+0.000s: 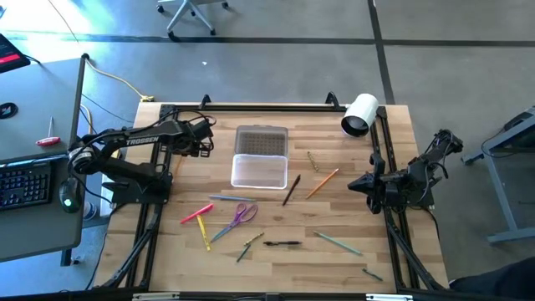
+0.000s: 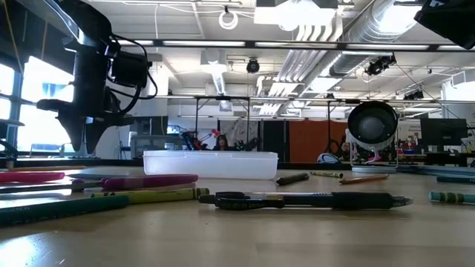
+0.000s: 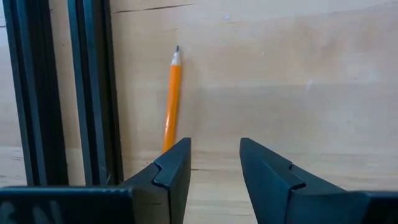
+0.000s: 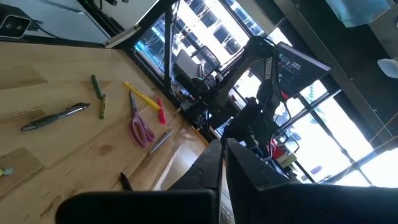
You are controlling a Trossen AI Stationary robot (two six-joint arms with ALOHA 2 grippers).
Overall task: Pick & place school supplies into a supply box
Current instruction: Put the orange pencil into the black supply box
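1. At your far left, the left gripper (image 3: 214,165) hangs narrowly parted and empty over an orange pencil (image 3: 171,99).
2. Mid-table, the supply box (image 1: 259,170) is open and looks empty; all the supplies, including the scissors (image 1: 238,219), remain outside on the wooden table (image 1: 334,259).
3. Right edge: the right gripper (image 4: 222,163) waits, fingers together.
4. Behind: an open workshop.

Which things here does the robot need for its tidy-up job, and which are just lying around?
For the job:
- supply box, open
- purple scissors
- pink marker
- yellow marker
- black pen
- orange pencil
- green pencil

Just lying about:
- white hollow cylinder at the table's corner
- keyboard on the side desk
- office chair on the floor
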